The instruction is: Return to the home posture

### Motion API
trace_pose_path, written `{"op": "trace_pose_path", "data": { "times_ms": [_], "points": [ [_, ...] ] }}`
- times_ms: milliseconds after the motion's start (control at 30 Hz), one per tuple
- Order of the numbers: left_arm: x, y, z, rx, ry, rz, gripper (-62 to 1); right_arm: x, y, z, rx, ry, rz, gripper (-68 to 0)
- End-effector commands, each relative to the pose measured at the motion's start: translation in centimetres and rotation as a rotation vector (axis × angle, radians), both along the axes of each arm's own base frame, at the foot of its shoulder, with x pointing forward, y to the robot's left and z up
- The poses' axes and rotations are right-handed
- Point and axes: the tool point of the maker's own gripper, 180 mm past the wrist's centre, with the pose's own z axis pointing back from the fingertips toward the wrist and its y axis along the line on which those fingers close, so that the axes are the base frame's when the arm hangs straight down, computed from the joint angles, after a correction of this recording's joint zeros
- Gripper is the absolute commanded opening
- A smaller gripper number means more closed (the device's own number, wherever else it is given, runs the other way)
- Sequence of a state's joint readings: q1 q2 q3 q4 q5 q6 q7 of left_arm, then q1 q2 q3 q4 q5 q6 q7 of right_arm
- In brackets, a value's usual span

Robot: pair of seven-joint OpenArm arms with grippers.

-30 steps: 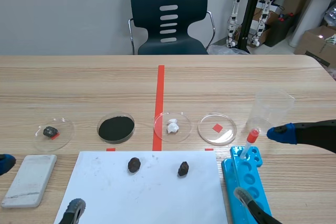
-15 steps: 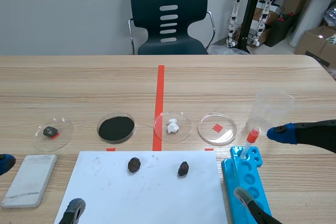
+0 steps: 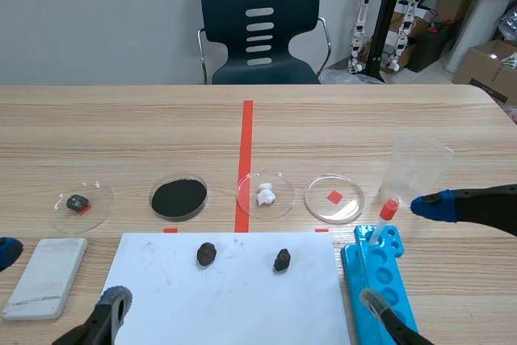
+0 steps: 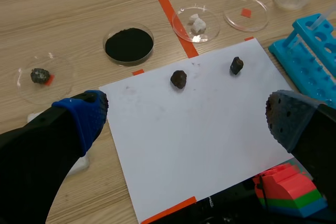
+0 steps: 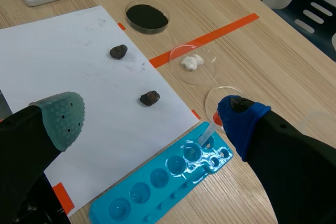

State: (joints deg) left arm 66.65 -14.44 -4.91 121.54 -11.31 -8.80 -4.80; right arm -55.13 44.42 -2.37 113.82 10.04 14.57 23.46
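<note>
Matt white paper (image 3: pixel 226 296) on grained wood table (image 3: pixel 121 127), glossy plastic rack (image 3: pixel 388 276).

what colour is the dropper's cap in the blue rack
Red. The dropper's cap shows best in the scene view.

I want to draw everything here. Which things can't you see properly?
Scene view: the blue rack runs off the bottom edge.
Left wrist view: a red-green-blue block sits half behind a black finger.
Right wrist view: the dropper has its top behind a blue pad.
</note>
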Motion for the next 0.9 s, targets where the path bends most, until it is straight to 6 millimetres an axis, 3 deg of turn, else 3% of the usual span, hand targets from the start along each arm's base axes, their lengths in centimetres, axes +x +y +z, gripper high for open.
{"op": "trace_pose_path", "data": {
  "times_ms": [0, 867],
  "points": [
    [0.49, -0.17, 1.07, -0.040, -0.036, 0.016, 1.4, 0.12, 0.15, 0.44, 0.019, -0.009, -0.001, -14.6],
    [0.13, -0.24, 0.27, 0.034, -0.016, -0.020, 1.4, 0.12, 0.15, 0.44, 0.019, -0.009, -0.001, -14.6]
  ]
}}
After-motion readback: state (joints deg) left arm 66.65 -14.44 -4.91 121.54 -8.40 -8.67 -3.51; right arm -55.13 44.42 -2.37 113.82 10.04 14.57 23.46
